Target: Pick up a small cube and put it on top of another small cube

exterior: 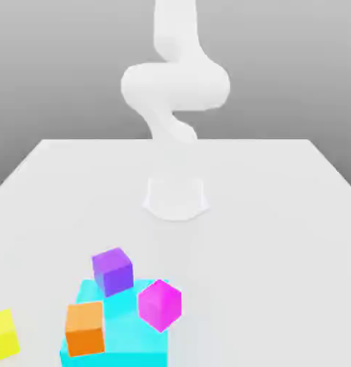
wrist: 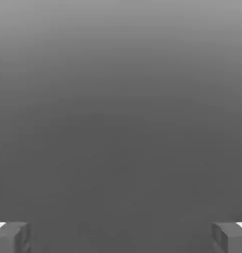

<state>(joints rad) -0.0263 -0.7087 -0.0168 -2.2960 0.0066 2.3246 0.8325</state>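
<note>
Two fingertips (wrist: 12, 237) stand wide apart at the hand view's edges, so the gripper (wrist: 121, 238) is open and holds nothing. On the bench (exterior: 279, 215), the yellow cube (exterior: 2, 334) lies at the exterior view's far left, well apart from the magenta cube (exterior: 160, 304) beside the cyan block (exterior: 124, 337).

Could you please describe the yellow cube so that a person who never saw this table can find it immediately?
Start at the big flat cyan block near the front of the white table. Look toward the exterior view's left: the yellow cube sits alone on the table at the picture's edge. The orange cube, purple cube and pink cube cluster at the block.
</note>
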